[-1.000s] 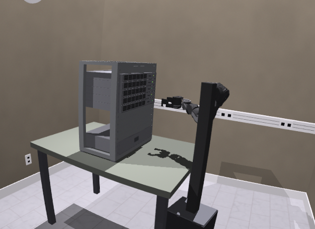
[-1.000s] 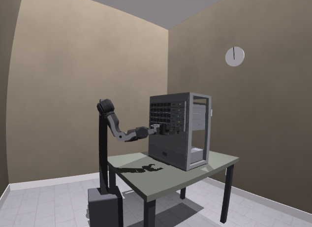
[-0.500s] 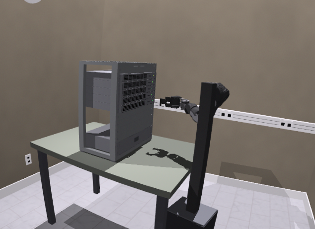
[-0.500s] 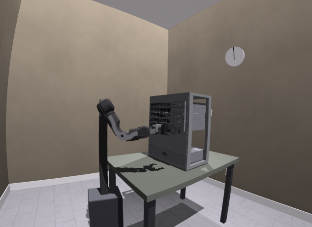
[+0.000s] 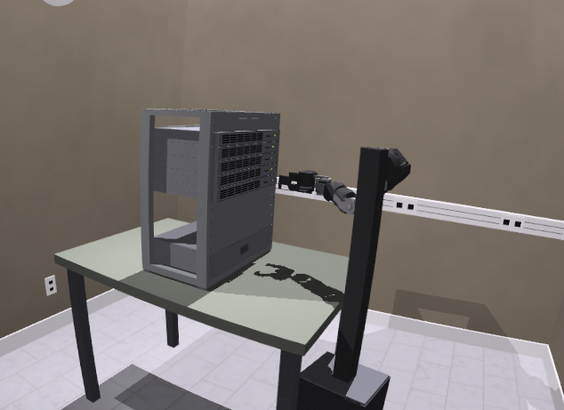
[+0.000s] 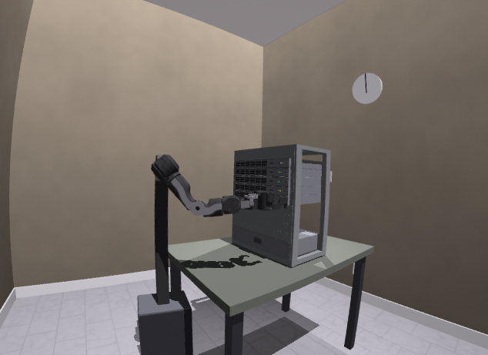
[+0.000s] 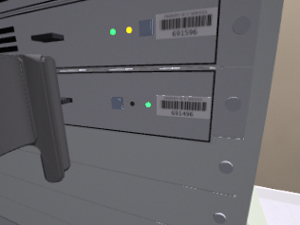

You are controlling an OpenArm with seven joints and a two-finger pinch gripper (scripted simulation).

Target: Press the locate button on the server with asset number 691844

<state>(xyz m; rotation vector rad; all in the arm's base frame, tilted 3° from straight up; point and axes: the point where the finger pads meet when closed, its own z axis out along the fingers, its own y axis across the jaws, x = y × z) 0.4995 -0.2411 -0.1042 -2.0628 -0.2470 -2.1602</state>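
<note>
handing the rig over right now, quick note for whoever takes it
Tool: open, holding nothing, close to the front of the grey metal server rack, level with its lowest servers.
Rack stands upright on the pale green table.
Wrist view reads only two labels: 691596 and, below it, 691496. Neither is 691844. Their square locate buttons are unlit.
Done: approach only; no blue light seen.
Left: read the higher servers' labels, find 691844, press its button gently without shifting the rack.
</note>
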